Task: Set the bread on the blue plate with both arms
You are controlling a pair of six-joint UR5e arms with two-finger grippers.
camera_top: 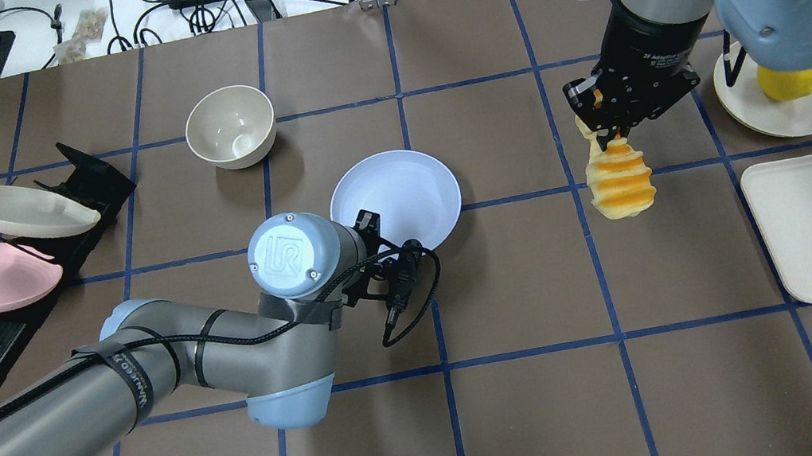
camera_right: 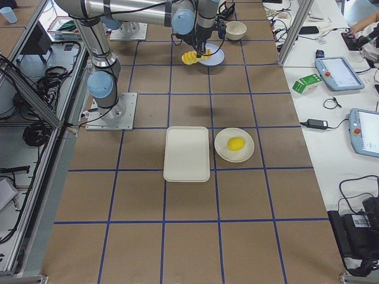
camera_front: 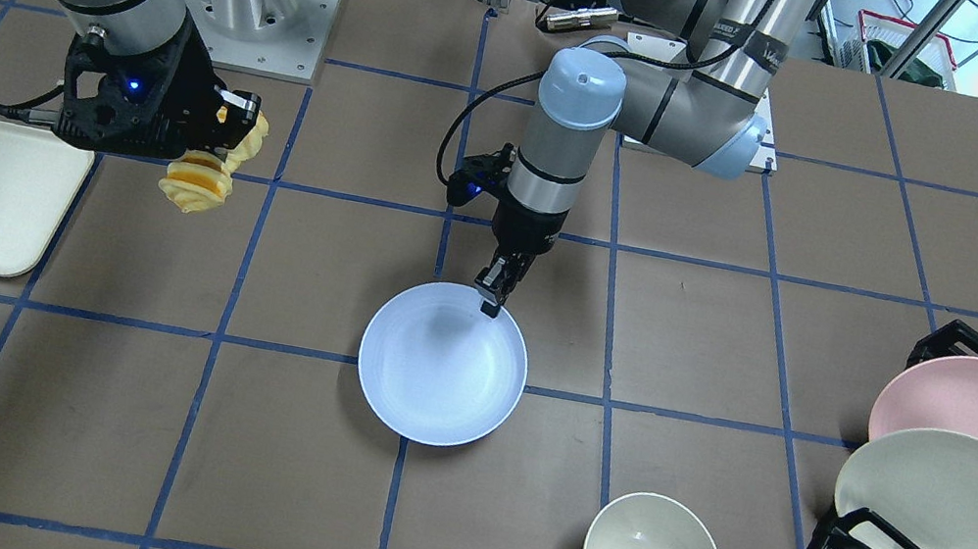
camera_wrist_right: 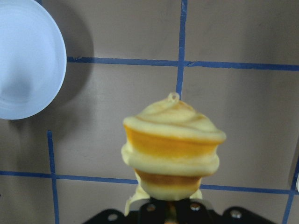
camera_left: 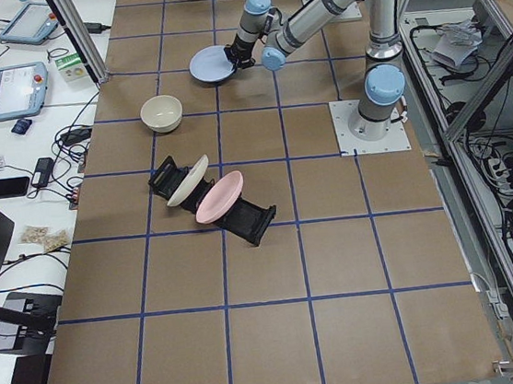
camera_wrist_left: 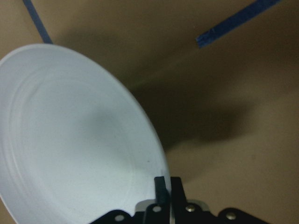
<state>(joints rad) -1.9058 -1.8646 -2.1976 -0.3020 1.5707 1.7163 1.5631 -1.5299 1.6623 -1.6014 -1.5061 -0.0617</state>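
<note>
At three o'clock from the blue plate (camera_top: 399, 181) overhead, your right claw (camera_top: 613, 134) grips the dangling bread (camera_top: 618, 184) while the left claw (camera_front: 492, 305) pinches the rim, carrying it through the air.

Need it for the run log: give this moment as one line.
left gripper: shut on blue plate rim | right gripper: shut on bread, aloft | placement: not yet

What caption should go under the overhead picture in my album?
Right hand dangles the bread by one end while left hand grips the blue plate's rim.
</note>
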